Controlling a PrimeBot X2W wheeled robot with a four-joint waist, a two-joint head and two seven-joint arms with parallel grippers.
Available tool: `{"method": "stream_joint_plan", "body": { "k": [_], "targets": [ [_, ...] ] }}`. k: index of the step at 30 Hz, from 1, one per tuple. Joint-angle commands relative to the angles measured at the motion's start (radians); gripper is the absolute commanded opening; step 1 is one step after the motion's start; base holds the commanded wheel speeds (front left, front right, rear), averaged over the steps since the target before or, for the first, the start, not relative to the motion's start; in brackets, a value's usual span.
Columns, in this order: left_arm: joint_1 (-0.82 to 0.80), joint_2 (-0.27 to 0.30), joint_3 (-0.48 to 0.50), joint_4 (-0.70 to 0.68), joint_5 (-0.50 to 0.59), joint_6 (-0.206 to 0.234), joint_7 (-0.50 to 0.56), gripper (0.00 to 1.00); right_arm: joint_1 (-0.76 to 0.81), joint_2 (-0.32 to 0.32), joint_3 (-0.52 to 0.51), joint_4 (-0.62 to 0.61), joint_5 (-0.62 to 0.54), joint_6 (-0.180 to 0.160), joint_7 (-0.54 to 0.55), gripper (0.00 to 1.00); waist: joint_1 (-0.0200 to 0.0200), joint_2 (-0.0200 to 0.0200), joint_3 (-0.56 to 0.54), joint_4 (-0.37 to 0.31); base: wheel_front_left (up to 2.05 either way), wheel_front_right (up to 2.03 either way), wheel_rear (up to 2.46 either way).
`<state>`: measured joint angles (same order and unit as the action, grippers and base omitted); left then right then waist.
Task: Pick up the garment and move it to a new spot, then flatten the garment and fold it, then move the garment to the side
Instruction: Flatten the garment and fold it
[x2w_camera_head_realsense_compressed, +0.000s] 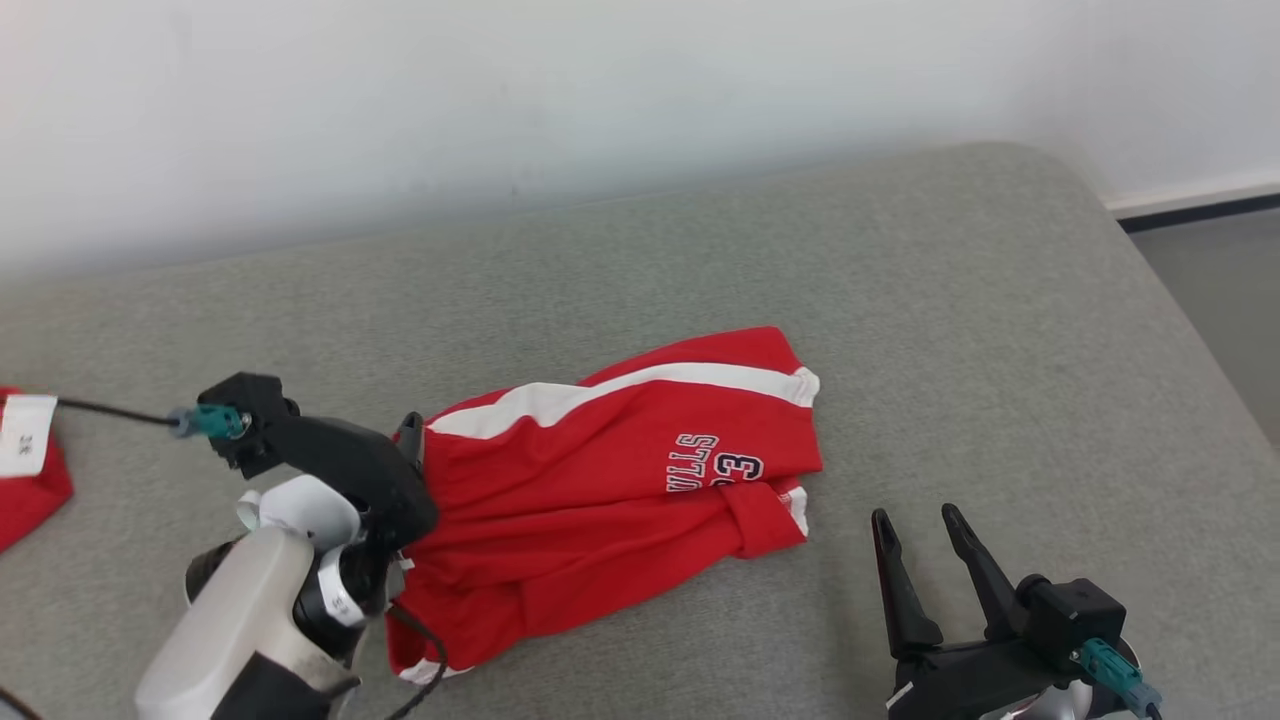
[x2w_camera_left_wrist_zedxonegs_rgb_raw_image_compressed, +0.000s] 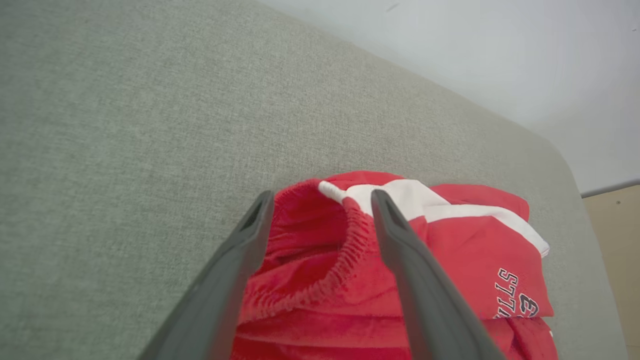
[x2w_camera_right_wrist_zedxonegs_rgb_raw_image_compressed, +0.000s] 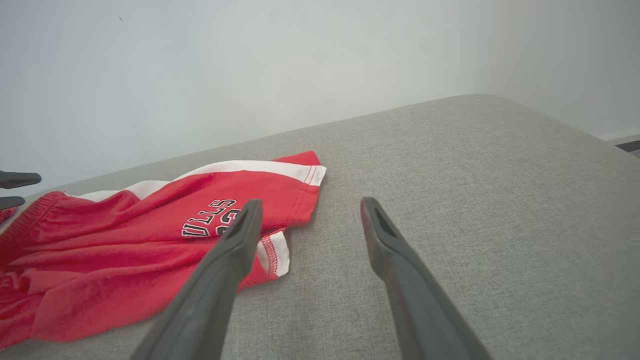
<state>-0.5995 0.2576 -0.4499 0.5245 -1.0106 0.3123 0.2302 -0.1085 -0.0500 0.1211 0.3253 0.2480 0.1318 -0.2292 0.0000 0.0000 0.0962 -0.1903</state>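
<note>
The red garment (x2w_camera_head_realsense_compressed: 620, 450) lies crumpled at the centre of the head view on the grey padded surface (x2w_camera_head_realsense_compressed: 900, 300), white stripe uppermost and one leg hem tucked under. The bunched elastic waistband probably poses the main risk: a grip there could catch several layers and drag the folds along rather than spreading them. The left gripper (x2w_camera_left_wrist_zedxonegs_rgb_raw_image_compressed: 321, 197) hovers at the waistband, at the cloth's left edge, fingers wide apart, holding nothing. The right gripper (x2w_camera_head_realsense_compressed: 915, 518) waits at lower right, spread and empty, clear of the cloth.
</note>
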Motion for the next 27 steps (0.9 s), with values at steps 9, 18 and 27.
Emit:
{"method": "stream_joint_plan", "body": {
  "k": [9, 18, 27],
  "targets": [
    [-0.120, 0.015, -0.030, 0.094, 0.009, 0.081, 0.155, 1.00, -0.051, 0.000, 0.004, -0.036, -0.029, -0.002, 0.034, 1.00, 0.0000, 0.0000, 0.041, -0.063, 0.00, 0.00, 0.00],
    [-0.162, 0.022, -0.060, 0.145, 0.024, 0.094, 0.211, 0.42, -0.049, -0.001, 0.020, -0.048, -0.016, -0.002, 0.042, 1.00, 0.0000, 0.0000, 0.060, -0.054, 0.00, 0.00, 0.00],
    [-0.162, -0.002, -0.047, 0.122, 0.003, 0.047, 0.166, 0.00, -0.091, -0.001, 0.028, -0.065, -0.024, -0.002, 0.061, 1.00, 0.0000, 0.0000, 0.068, -0.035, 0.00, 0.00, 0.00]
  ]
}}
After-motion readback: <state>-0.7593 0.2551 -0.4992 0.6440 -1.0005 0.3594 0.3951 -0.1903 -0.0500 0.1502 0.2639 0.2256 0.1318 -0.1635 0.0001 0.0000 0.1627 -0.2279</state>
